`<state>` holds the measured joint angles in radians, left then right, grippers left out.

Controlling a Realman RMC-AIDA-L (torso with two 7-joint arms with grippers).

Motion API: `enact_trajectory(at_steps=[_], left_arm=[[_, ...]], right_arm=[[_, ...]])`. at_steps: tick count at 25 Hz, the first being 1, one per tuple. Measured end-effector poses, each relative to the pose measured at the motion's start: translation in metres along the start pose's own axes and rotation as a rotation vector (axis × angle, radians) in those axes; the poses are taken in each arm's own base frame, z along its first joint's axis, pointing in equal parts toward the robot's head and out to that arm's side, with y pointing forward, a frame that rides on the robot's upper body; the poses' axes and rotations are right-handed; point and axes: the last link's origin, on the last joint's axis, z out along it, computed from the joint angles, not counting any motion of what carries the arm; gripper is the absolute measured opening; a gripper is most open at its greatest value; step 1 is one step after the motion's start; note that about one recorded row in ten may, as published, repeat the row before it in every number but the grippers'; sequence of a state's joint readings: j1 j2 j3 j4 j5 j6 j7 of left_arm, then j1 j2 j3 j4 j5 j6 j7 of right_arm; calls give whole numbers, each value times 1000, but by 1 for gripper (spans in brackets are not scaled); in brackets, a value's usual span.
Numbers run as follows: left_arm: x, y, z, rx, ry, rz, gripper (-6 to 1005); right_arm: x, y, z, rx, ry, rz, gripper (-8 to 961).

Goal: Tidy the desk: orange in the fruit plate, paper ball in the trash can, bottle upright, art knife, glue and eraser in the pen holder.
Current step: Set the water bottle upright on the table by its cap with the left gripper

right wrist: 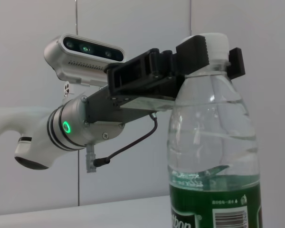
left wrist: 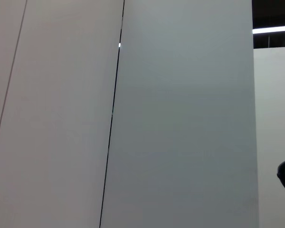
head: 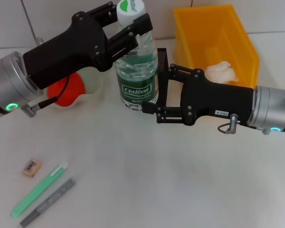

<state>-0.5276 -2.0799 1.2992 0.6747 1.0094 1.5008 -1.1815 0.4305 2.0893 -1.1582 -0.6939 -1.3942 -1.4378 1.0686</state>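
Beside the yellow trash can (head: pixel 237 45), the left gripper clamps the upright bottle (head: pixel 137 78).
Left gripper (head: pixel 131 28) pinches its neck under the white cap; right gripper (head: pixel 152 95) is open beside the green label. Left of the bottle sits the orange (head: pixel 66 90) in the fruit plate (head: pixel 96 85); the eraser (head: pixel 31 167), glue (head: pixel 39 189) and art knife (head: pixel 48 201) lie on the desk well apart from it.

Bottle (head: pixel 137 71): we see it upright above the tabletop (head: pixel 156 175), clear plastic, green label, white cap.
Orange (head: pixel 64 90): we find it in the white fruit plate (head: pixel 92 83), far left.
Paper ball (head: pixel 222 72): we see it inside the yellow bin (head: pixel 213 38).
Eraser (head: pixel 31 167): flat, near left.
Glue stick (head: pixel 38 189): green, lying diagonally.
Art knife (head: pixel 48 202): grey, just beside the glue stick.
Pen holder (head: pixel 162 58): we glimpse black mesh behind the bottle.
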Motion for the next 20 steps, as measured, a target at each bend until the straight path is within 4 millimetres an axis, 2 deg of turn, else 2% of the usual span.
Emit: enact_trajectory(at_steps=[8, 20], left_arm=[[-1, -1, -5, 17, -3, 9, 434], [-3, -2, -24, 70, -4, 18, 434]], right_arm=[[5, 3, -11, 21, 1, 17, 835], [16, 8, -29, 70, 13, 43, 837]])
